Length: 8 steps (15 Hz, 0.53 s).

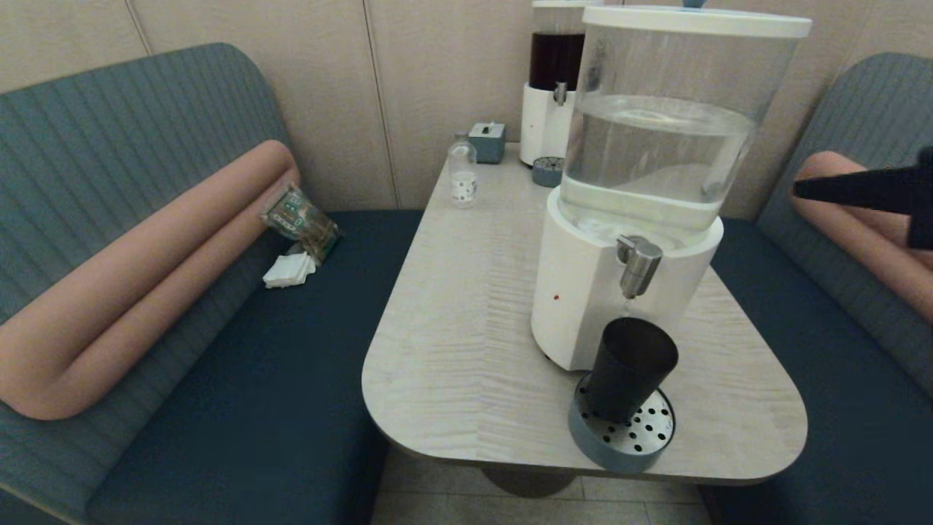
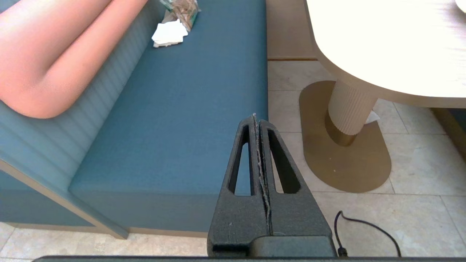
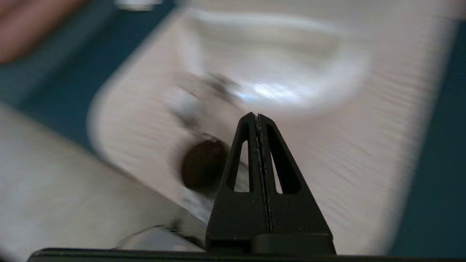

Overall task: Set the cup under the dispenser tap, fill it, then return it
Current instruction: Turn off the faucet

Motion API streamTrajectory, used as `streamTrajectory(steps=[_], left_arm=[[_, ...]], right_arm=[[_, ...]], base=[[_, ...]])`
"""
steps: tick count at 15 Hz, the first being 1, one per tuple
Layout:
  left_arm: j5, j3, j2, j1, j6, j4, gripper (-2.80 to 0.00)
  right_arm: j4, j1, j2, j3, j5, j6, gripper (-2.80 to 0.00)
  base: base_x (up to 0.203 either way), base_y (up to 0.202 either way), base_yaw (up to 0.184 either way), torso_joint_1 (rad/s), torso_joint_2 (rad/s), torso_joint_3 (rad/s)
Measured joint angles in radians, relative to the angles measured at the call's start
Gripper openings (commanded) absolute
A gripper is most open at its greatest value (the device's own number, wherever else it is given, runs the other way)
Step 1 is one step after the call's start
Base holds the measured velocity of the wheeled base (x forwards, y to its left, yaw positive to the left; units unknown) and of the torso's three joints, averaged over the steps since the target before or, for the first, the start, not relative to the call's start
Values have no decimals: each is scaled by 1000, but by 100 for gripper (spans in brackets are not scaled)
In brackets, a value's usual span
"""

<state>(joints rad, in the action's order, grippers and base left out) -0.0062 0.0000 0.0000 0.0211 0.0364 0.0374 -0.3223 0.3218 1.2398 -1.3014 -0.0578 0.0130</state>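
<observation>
Blue ribbed upholstery on the booth benches with fat salmon bolster cushions takes up most of the scene, wrapped around a pale wood-grain table with rounded corners on a fluted pedestal. Biggest thing on the table is the white-based dispenser, a wide clear cylinder tank about half full of water with a white lid. Behind it near the wall sits the slimmer dark-liquid dispenser, then a little teal box and a small clear bottle. The cup, matte black and tapered, stands on the round grey drip tray with its perforated metal plate, right up against the dispenser base; long axis roughly vertical, open mouth up, narrow end down, sitting directly below the dispenser tap, a short brushed-steel spout angled down. The right gripper pokes in from the right edge over the bench, well apart from the cup, fingers pressed flat together with nothing between them. The left gripper hangs low beside the left bench above the tile floor, likewise pinched closed on nothing.
</observation>
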Motion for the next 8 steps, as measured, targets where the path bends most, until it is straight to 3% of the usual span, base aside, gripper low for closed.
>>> streamTrajectory(steps=[3,8], left_arm=[[0,0,0,0,0,0,-280],[0,0,0,0,0,0,-280]], right_arm=[[-12,-197,-200,152,-54,-33,-280],[-65,-395,-543,332,-167,-88,-280]], base=[[0,0,0,0,0,0],[0,0,0,0,0,0]])
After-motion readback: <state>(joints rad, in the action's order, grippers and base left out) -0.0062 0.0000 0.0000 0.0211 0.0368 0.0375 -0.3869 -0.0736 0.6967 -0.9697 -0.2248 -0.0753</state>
